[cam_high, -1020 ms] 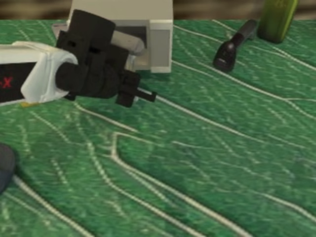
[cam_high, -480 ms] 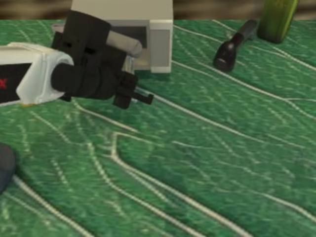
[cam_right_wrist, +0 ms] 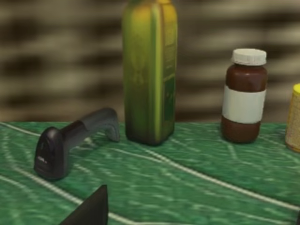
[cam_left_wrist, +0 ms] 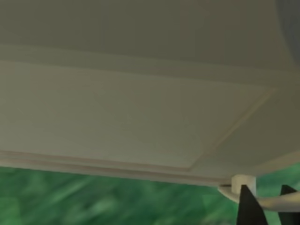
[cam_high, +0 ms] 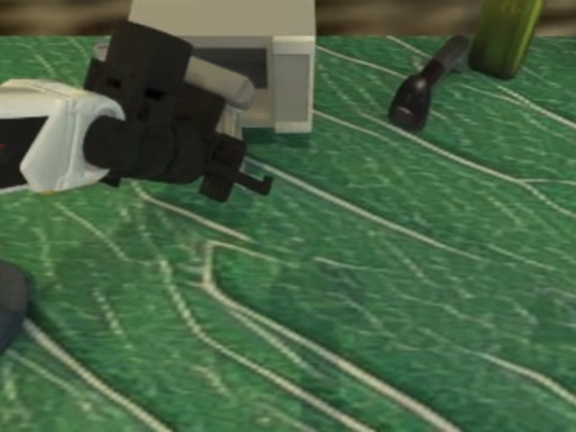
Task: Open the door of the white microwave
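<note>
The white microwave (cam_high: 225,18) stands at the table's back left, its grey control panel (cam_high: 292,83) on its right end and part of its dark cavity (cam_high: 247,63) showing. In the left wrist view the door (cam_left_wrist: 140,117) fills most of the picture as a pale framed panel. Its handle (cam_left_wrist: 281,201) runs between the two black fingertips (cam_left_wrist: 246,208). My left gripper (cam_high: 256,180) (cam_left_wrist: 266,199) is in front of the microwave, shut on that handle. My right gripper (cam_right_wrist: 196,216) is parked out of the top view, its fingertips wide apart over bare cloth.
A black handheld scanner (cam_high: 423,85) (cam_right_wrist: 70,145) lies right of the microwave, beside a tall green bottle (cam_high: 504,31) (cam_right_wrist: 150,70). A brown jar (cam_right_wrist: 243,96) and a yellow container (cam_right_wrist: 294,117) stand farther on. A dark grey object (cam_high: 7,301) sits at the left edge.
My left arm has drawn leftward and slightly toward the front of the table, and the gripper with the handle has moved the same way. More of the microwave's cavity shows.
</note>
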`<state>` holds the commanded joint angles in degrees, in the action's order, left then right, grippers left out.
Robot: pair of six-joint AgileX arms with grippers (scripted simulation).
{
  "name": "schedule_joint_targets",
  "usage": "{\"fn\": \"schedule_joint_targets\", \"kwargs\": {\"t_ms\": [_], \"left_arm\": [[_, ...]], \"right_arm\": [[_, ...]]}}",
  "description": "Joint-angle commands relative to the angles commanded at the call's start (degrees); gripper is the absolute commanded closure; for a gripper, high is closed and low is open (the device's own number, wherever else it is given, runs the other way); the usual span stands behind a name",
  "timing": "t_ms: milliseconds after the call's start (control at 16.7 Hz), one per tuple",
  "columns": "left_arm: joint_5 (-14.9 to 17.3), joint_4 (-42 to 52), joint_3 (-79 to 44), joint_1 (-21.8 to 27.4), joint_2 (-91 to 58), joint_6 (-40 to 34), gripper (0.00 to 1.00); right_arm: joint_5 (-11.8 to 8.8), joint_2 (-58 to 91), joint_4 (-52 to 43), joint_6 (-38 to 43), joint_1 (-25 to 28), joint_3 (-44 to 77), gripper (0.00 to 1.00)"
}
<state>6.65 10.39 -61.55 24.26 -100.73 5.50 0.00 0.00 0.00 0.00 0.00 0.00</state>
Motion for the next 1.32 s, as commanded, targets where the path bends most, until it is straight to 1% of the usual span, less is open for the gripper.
{"fn": "schedule_joint_targets", "kwargs": {"t_ms": [1140,1320], "left_arm": [[0.0,0.0,0.0,0.0,0.0,0.0,1.0],[0.9,0.2,0.3,0.0,0.1,0.4,1.0]], "right_arm": [[0.0,0.0,0.0,0.0,0.0,0.0,0.0],[0.0,0.0,0.0,0.0,0.0,0.0,0.0]]}}
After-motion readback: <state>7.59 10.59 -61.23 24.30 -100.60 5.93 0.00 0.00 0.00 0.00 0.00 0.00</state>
